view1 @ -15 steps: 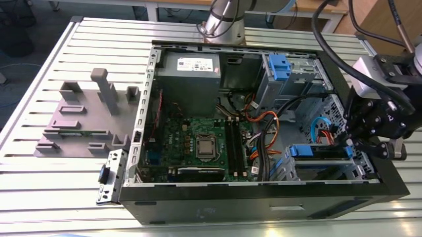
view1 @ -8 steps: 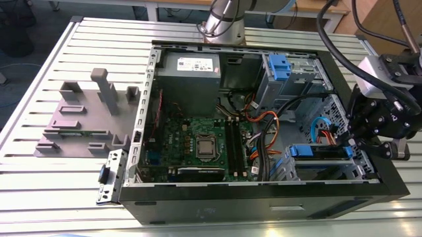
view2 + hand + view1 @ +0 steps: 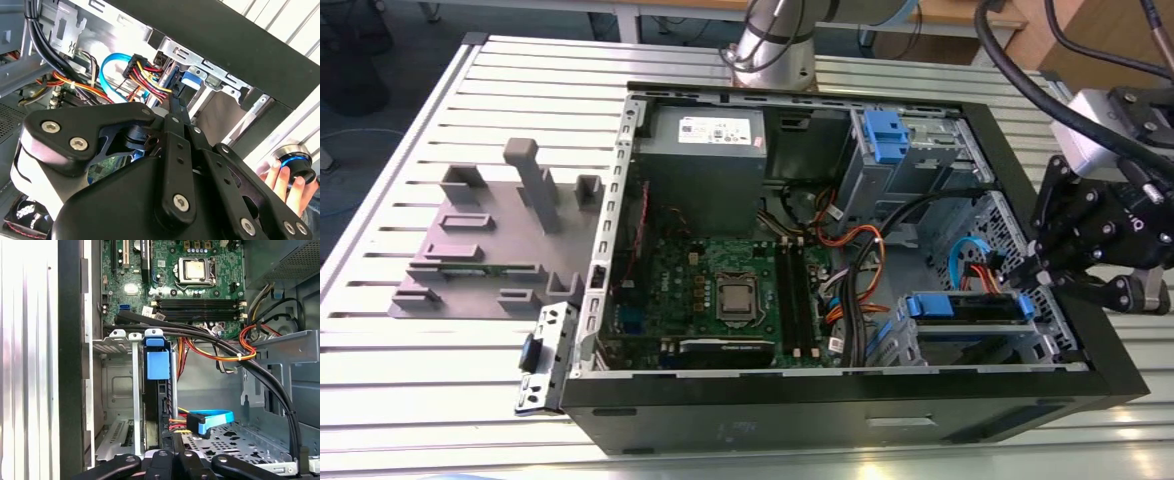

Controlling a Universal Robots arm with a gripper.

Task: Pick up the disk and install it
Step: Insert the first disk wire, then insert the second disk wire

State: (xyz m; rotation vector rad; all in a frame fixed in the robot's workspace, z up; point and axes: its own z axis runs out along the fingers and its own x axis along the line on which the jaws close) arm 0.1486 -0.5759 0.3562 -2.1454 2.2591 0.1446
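The black linkage-fingered hand (image 3: 1041, 268), fingers pressed together edgewise, bears on the blue-railed silver disk (image 3: 159, 390), seating it in the grey metal drive bay (image 3: 117, 390).

An open computer case (image 3: 1067, 400) lies on the slatted table (image 3: 400, 400), motherboard (image 3: 720, 290) exposed; a grey slotted holder (image 3: 487, 250) sits beside it

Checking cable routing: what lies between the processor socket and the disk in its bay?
In the first wrist view, memory slots and black cables lie between processor socket and disk.
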